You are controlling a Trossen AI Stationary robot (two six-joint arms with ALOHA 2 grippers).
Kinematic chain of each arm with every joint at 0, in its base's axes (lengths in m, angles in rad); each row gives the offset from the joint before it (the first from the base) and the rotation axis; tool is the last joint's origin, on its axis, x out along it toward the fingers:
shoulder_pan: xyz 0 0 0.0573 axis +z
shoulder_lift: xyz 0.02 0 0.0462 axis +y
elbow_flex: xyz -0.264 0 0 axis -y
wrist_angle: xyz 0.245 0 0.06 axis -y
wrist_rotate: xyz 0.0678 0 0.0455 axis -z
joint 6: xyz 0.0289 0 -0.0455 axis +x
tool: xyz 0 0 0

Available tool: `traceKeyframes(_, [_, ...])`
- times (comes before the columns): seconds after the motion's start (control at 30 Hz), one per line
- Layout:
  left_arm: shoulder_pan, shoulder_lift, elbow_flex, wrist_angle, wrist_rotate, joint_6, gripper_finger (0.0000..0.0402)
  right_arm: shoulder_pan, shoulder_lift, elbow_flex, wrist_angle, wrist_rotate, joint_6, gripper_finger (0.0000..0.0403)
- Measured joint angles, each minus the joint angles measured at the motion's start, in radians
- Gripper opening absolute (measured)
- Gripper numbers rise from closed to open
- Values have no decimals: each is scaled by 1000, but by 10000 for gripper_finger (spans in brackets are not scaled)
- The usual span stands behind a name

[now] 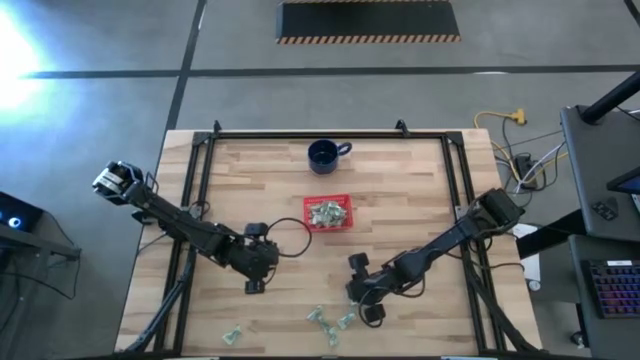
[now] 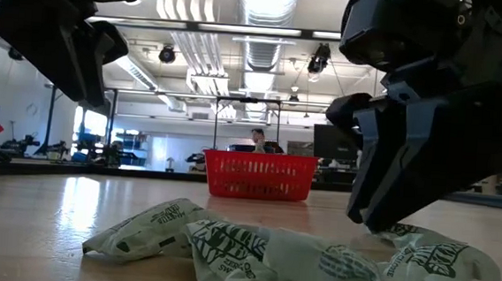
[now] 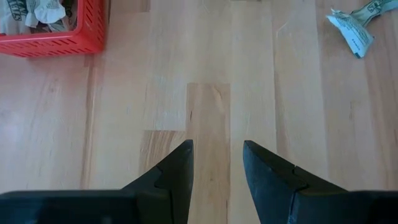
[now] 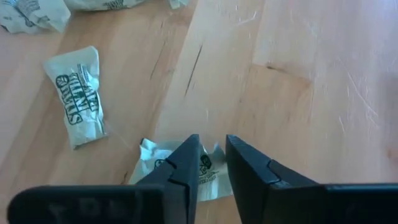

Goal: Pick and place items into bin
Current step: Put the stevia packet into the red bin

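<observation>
The red bin (image 1: 328, 200) stands mid-table with several pale green-and-white items inside; its corner (image 3: 68, 40) shows in the left wrist view. More items lie loose near the table's near edge (image 1: 322, 320), one apart to the left (image 1: 233, 334). My right gripper (image 4: 211, 140) is down on the table at the right end of that cluster, closing on one item (image 4: 208, 174). My left gripper (image 3: 217, 146) is open over bare wood, to the near left of the bin (image 1: 254, 287). My right gripper is closing on a crumpled item (image 4: 210, 163) between its two fingers, coming from above and slanting down. The item lies on the table, with its edges sticking out on both sides of the fingers (image 4: 186, 165). Which part of it the fingers are closing on is hidden by the fingers themselves.
A dark blue mug (image 1: 322, 153) stands near the far edge, behind the bin. Another wrapper (image 4: 78, 93) lies flat close to my right gripper, with more beyond it (image 4: 31, 12). A black frame (image 1: 200, 170) runs along the table's sides and far edge.
</observation>
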Motion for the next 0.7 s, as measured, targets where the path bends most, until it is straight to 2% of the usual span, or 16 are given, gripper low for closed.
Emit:
traceKeyframes(0.37, [0,0,0,14,0,0,123,0,0,0,-24,2,-21,13])
traceKeyframes(0.7, [0,0,0,18,0,5,123,0,-16,1,-26,26,-41,8])
